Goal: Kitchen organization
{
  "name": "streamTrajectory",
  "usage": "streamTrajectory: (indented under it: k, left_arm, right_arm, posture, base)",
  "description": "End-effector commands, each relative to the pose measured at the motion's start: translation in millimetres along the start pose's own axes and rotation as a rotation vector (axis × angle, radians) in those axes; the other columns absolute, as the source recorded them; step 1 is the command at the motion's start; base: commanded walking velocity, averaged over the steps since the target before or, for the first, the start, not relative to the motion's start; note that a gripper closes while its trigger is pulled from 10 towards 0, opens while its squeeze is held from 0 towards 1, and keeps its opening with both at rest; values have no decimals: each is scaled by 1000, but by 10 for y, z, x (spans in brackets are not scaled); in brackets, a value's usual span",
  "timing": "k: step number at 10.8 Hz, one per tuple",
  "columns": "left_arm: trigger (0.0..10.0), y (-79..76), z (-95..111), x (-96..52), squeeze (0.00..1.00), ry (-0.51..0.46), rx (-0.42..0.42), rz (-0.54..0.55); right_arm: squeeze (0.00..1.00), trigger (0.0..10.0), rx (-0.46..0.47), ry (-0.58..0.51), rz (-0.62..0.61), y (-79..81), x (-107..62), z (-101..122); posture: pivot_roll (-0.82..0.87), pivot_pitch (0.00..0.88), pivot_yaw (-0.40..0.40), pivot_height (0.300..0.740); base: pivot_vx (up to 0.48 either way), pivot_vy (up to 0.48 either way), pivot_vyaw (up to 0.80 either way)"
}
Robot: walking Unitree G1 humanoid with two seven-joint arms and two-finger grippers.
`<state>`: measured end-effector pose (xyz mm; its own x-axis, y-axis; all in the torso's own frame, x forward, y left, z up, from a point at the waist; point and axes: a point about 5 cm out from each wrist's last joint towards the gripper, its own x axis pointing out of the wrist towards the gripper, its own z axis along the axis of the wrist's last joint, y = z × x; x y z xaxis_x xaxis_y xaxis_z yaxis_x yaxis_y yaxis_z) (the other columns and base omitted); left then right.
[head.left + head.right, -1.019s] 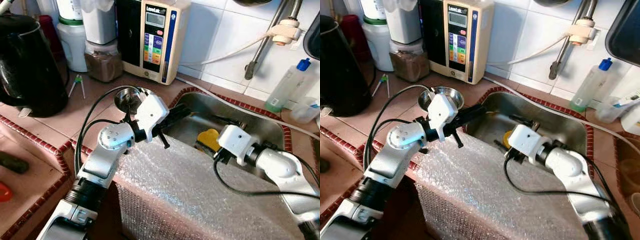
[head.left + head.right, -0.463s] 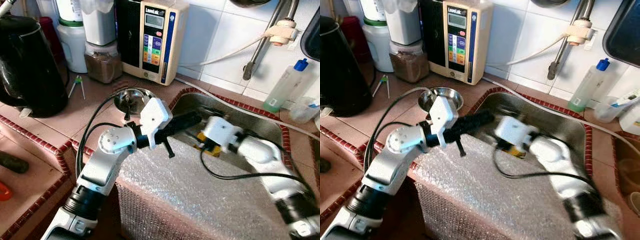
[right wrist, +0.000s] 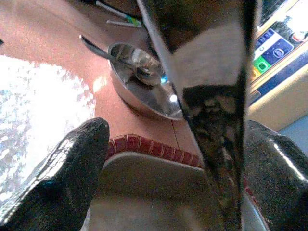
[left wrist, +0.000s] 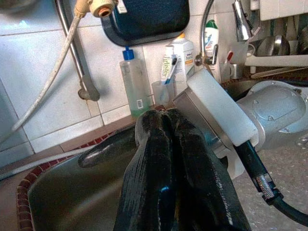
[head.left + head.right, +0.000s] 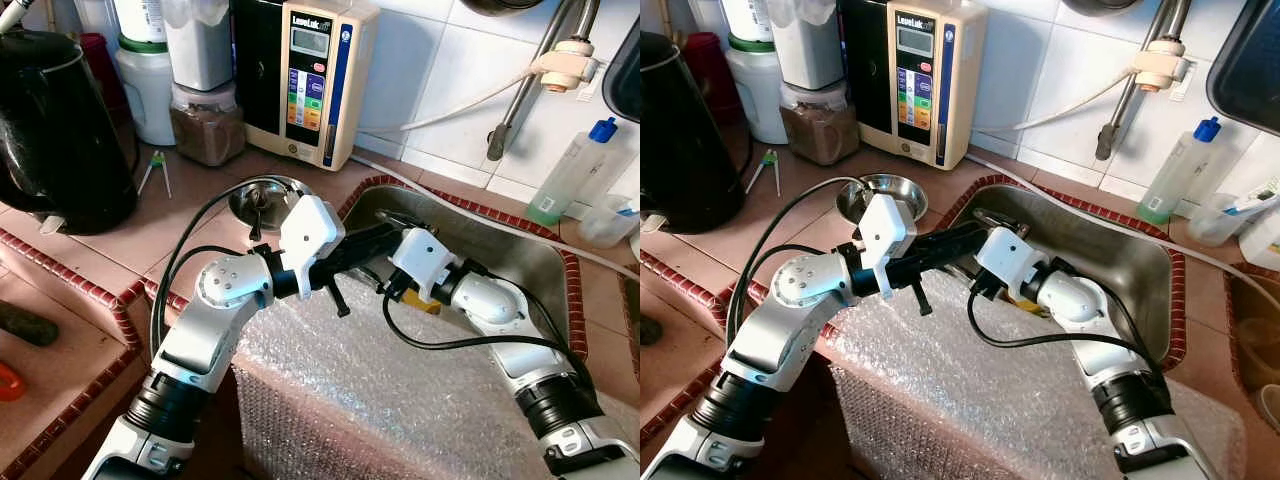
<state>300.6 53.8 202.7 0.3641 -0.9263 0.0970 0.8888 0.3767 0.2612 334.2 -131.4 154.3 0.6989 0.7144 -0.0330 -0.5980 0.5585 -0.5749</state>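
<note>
**Both arms meet over the near-left corner of the sink**

A sheet of bubble wrap (image 5: 400, 390) drapes the front edge of the counter (image 5: 100, 290), nearest the robot. Over it the left arm bends at the elbow and reaches forward and to the right, its wrist tilted up. The left claw (image 5: 385, 238) points across the sink (image 5: 1120, 255); in the left wrist view its two black fingers (image 4: 166, 159) lie pressed together with nothing between them.

The right arm comes in from the right side, forearm raised and swung leftward, so that its white wrist sits just beside the left claw's tip, over the near-left part of the sink. The right claw (image 3: 178, 139) stands parted, one finger on either side of a dark, shiny flat piece (image 3: 211, 96) that runs between them; what this piece is, and whether the fingers touch it, cannot be told. A yellow item (image 5: 425, 300) lies in the sink under the right wrist.

Beyond the claws a steel bowl (image 5: 880, 195) with a spoon (image 3: 115, 57) in it stands on the counter, just left of the sink's tiled rim. Farther back stand a black kettle (image 5: 55, 130), a water ionizer (image 5: 315, 75) and a clear bottle with a blue cap (image 5: 575, 170).
</note>
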Motion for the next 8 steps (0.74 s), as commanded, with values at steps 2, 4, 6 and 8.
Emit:
streamTrajectory:
  k: [2, 4, 6, 8]
  left_arm:
    - [0, -69, 49, 55, 0, -19, 12, -45]
    - [0, -78, 52, 65, 0, -21, 9, -46]
    - [0, -75, 49, 65, 0, -19, 11, -47]
    - [0, -80, 39, 69, 0, -15, 15, -49]
  right_arm:
    - [655, 0, 28, -1, 1, -44, 3, -28]
    - [647, 0, 57, -7, 51, 57, 39, -24]
    - [643, 0, 67, -10, 98, 152, 59, -28]
    - [0, 10000, 33, 4, 105, 159, 50, -34]
  posture:
    - [115, 0, -81, 740]
    - [114, 0, -81, 740]
    - [115, 0, -81, 740]
    - [115, 0, -81, 740]
  base:
    - [0, 0, 0]
    - [0, 0, 0]
    - [0, 0, 0]
    - [0, 0, 0]
